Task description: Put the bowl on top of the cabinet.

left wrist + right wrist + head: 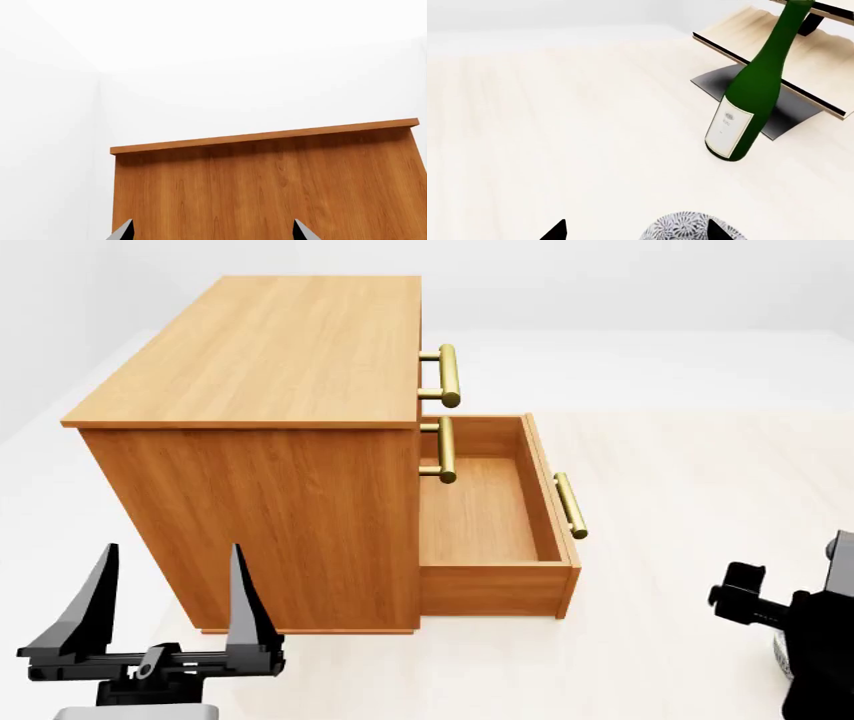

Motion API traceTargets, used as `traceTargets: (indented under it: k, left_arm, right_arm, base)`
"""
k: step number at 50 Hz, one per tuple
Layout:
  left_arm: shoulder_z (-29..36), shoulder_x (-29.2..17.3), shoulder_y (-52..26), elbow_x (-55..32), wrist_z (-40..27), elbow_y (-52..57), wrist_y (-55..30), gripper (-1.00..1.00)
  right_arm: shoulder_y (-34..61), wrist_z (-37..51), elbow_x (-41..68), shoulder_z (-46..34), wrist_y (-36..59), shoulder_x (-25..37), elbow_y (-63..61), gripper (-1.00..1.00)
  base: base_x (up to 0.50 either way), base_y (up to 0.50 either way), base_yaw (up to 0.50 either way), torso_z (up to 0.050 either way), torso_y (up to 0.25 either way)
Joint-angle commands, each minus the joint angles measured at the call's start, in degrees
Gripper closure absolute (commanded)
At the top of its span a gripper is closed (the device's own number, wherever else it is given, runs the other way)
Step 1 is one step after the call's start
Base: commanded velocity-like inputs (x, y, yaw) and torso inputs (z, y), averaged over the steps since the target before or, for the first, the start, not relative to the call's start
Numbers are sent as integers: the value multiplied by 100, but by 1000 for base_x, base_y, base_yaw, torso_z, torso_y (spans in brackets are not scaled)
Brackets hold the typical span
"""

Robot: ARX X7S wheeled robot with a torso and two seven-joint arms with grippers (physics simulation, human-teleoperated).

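Bowl (690, 227) sits low centre in the right wrist view, on the floor, between the right tool's (634, 231) spread, empty tips. Left tool (167, 595) open, idle. Descend straight, pinch the rim, then lift to the cabinet (267, 350) top, clearing the bottle (754, 100).

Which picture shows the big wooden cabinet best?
The head view: the whole cabinet shows there, with its flat top, brass handles and one open drawer. The left wrist view shows only one plain wooden side and the top edge. The right wrist view shows none of it.
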Motion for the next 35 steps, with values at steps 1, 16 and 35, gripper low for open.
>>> traceTargets:
  k: [1, 16, 35]
  left_arm:
    - [16, -7, 1, 7, -21, -11, 16, -100]
    - [37, -20, -10, -5, -42, -20, 24, -100]
    - [52, -48, -1, -5, -78, 25, -11, -100]
  right_arm:
    - [-15, -53, -74, -110, -132, -53, 256, -100]
    - [114, -118, -194, -280, -283, -110, 741, -100]
    - [94, -164, -296, -374, -452, -130, 1041, -100]
  base:
    - [0, 0, 0, 0, 0]
    - [0, 0, 0, 0, 0]
    - [0, 0, 0, 0, 0]
